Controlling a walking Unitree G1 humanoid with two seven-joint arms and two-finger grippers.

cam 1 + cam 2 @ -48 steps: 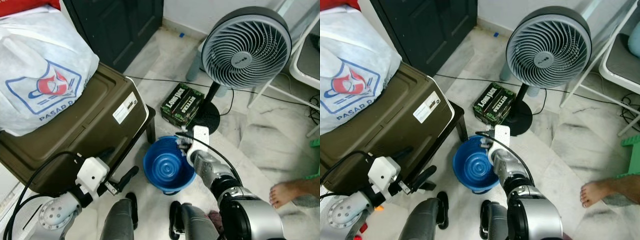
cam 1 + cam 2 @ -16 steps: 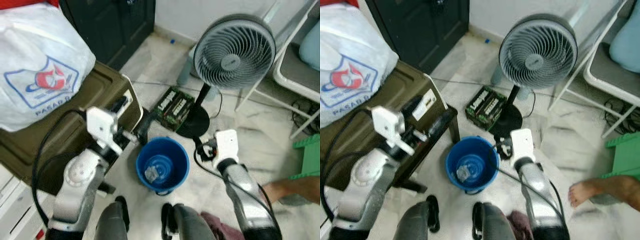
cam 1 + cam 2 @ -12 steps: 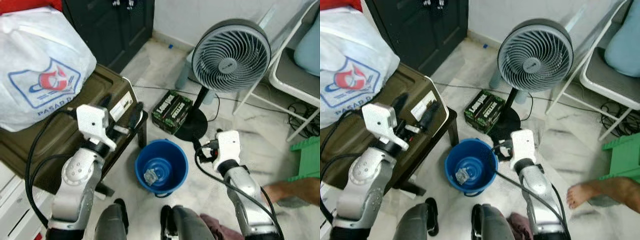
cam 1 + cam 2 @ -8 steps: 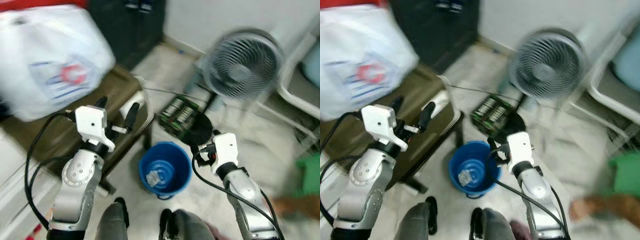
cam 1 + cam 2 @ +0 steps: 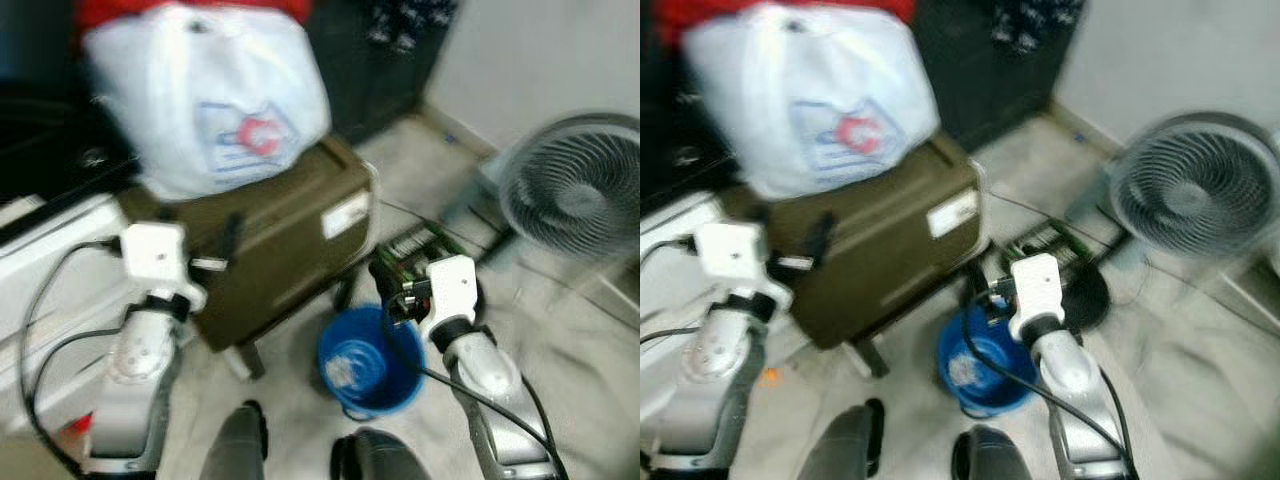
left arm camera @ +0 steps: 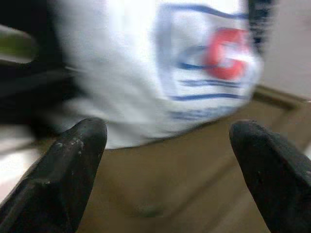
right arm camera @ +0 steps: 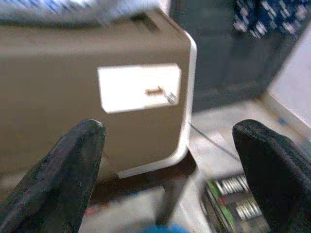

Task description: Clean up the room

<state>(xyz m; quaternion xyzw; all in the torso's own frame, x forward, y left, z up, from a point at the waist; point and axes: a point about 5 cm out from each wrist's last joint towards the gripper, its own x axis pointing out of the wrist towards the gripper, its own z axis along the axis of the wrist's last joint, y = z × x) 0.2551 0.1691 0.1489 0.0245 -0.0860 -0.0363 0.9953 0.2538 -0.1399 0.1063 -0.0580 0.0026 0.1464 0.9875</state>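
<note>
Motion blur smears the blue bucket (image 5: 372, 360) contents.

A plastic bag (image 5: 210, 105) is set on top of a case (image 5: 285, 240), which is raised on a stand at the robot's left front. A bucket (image 5: 372, 362) is placed on the floor (image 5: 560, 330) just right of the case, directly before the robot's feet. A box (image 5: 415, 245) is laid behind the bucket. A fan (image 5: 575, 195) is stood further right, beyond the box.

Heavy motion blur, soft indoor light
</note>
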